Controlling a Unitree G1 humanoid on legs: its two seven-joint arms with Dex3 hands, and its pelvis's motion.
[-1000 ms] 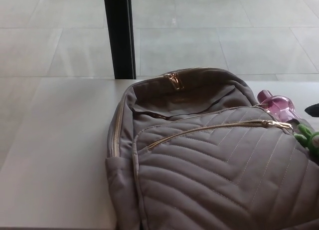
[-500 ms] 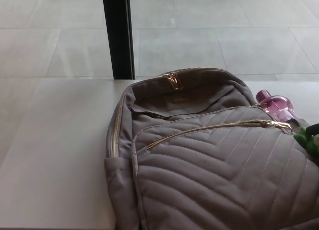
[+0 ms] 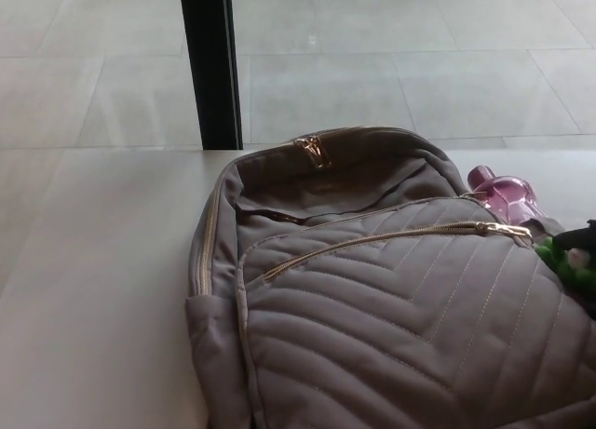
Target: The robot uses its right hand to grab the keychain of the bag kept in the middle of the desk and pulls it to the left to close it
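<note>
This looks like a room inside a big building, maybe an office, but it is hard to be sure. It has a plain white desk (image 3: 93, 289), big grey floor tiles (image 3: 372, 66) and a black post (image 3: 207, 66).

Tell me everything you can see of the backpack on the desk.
The backpack is taupe fabric with chevron quilting and gold zips. It lies front up on the white desk, cut off below. Its top compartment is zipped shut, zip pull at the crown. A pink translucent object and a green charm sit at its right side.
</note>
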